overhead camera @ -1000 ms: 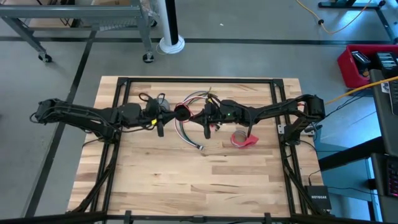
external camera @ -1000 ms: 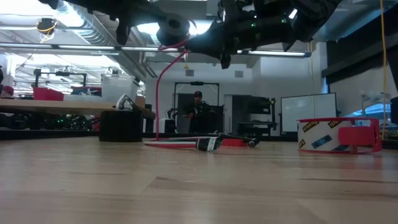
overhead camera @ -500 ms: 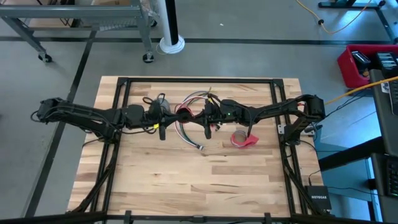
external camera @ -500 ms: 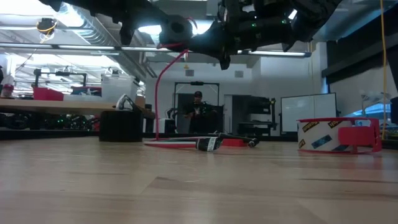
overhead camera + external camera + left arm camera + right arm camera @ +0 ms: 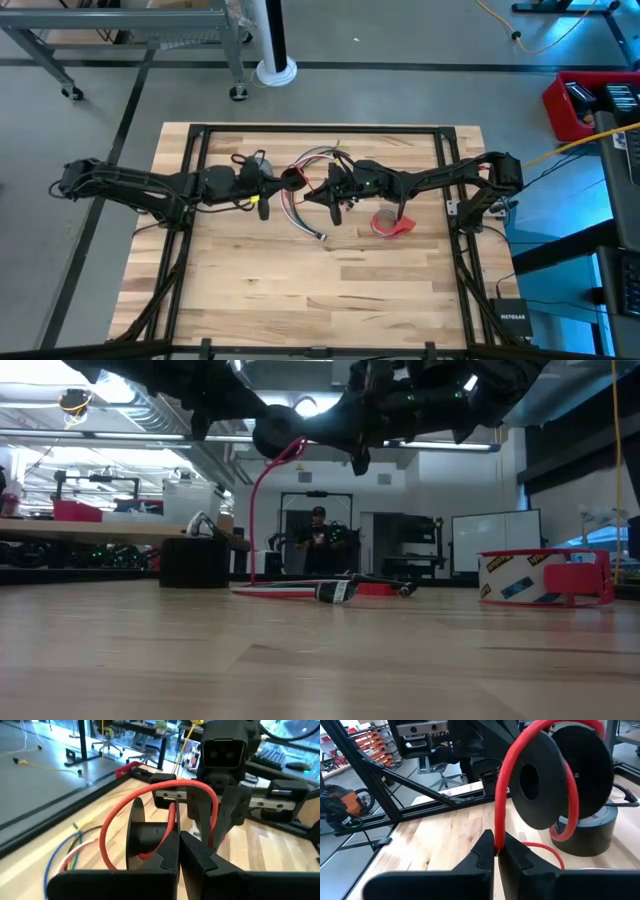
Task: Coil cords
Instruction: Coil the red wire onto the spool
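Both arms meet above the middle of the wooden worktop [image 5: 300, 290], near its far edge. The left pincer [image 5: 177, 845] is closed on a black spool [image 5: 142, 837], holding it in the air with a red cord [image 5: 150, 795] looped around it. The right pincer [image 5: 496, 851] is closed on that same red cord (pinched between its 2 fingertips) just beside the spool. From there the cord hangs down to the worktop, where the rest of the wire bundle [image 5: 305, 215] lies beneath the pincers. A red tape roll [image 5: 388, 224] sits near the right arm.
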Motion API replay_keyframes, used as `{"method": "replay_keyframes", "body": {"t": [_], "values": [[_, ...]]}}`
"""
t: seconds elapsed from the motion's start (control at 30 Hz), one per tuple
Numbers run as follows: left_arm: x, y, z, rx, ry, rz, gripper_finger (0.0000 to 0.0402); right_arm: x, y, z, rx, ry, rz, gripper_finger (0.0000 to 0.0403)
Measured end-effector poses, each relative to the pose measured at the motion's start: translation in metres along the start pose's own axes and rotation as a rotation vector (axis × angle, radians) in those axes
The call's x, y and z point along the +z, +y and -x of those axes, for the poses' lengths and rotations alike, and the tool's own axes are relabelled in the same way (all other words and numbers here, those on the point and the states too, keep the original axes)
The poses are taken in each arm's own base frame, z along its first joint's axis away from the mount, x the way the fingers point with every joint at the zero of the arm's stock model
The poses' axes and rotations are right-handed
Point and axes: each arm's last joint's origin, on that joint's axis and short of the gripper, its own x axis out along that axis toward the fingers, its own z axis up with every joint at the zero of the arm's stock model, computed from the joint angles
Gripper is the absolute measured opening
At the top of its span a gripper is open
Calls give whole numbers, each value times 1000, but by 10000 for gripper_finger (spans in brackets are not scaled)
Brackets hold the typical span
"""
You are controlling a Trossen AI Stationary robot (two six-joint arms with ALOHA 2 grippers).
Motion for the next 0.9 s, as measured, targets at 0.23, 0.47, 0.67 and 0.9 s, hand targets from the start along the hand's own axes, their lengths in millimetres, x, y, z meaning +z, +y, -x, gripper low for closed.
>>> {"method": "replay_keyframes", "body": {"t": [0.23,0.47,0.67,0.9], "values": [[0,-4,1,-25,-7,9,0,0,-1,0,-32,2,-2,10],[6,-5,13,24,-48,-5,0,-1,-5,0,-134,-8,-28,20],[16,-4,36,41,-98,6,0,-1,-6,1,-170,-18,-36,33],[27,-5,60,-18,-173,-25,0,1,-5,0,-155,-35,-79,36]]}}
